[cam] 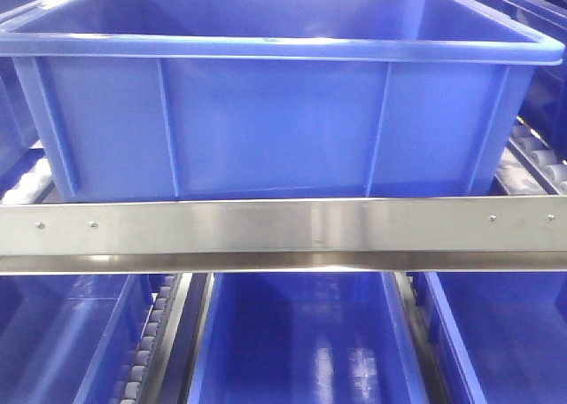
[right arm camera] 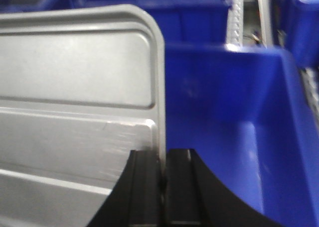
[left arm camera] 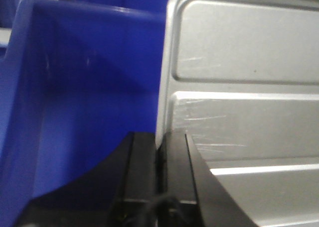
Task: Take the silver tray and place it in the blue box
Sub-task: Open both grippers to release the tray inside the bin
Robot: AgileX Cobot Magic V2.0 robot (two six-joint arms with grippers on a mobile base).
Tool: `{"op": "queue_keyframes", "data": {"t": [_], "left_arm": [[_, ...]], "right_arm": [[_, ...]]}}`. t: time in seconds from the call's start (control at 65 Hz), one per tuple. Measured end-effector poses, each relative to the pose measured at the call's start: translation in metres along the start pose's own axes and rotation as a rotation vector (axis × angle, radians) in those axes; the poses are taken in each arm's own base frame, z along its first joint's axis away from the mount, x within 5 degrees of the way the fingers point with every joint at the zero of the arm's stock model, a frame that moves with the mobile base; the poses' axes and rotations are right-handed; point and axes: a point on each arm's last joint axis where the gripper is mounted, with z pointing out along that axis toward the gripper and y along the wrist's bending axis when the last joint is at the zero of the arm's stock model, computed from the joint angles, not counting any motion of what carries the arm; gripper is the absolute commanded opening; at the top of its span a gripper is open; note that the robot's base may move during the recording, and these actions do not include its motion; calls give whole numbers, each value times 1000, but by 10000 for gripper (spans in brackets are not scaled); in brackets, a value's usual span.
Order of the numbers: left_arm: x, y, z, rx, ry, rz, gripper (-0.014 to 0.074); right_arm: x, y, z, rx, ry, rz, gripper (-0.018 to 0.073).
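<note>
The left tool (left arm camera: 160, 187) and right tool (right arm camera: 163, 187) each pinch an opposite rim of the silver tray (left arm camera: 249, 62), which fills the right of the left wrist view beside the open blue box (left arm camera: 75, 112) at frame left, and such thin edge grips could let it twist or slip if the arms lower unevenly.

You can read no text, label, brand, number or sign in any view: none on the silver tray (left arm camera: 239, 87) at the left claw (left arm camera: 160, 142), the blue box (cam: 266, 120) beyond it, or the steel rail (cam: 283, 227).
</note>
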Motion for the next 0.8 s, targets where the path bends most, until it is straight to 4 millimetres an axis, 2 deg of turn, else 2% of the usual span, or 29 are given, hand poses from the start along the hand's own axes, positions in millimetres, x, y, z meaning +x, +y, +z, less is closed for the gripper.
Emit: {"op": "queue_keyframes", "data": {"t": [0.138, 0.292, 0.446, 0.554, 0.677, 0.723, 0.8], "left_arm": [[10, 15, 38, 34, -13, 16, -104], [37, 26, 70, 46, 41, 19, -104], [53, 30, 84, 35, 86, 20, -87], [55, 32, 85, 22, 97, 21, 5], [55, 33, 85, 9, 104, 22, 136], [55, 34, 85, 1, 107, 22, 168], [55, 35, 85, -12, 114, 19, 173]], "right_arm": [[15, -20, 36, -12, 16, -3, 49], [47, -35, 69, 7, 99, -1, 49], [66, -41, 86, 19, 152, 0, 49], [69, -41, 88, 16, 157, 2, 67], [68, -41, 88, 10, 154, 3, 188], [68, -41, 88, 10, 154, 0, 277], [68, -42, 88, 13, 154, 1, 427]]}}
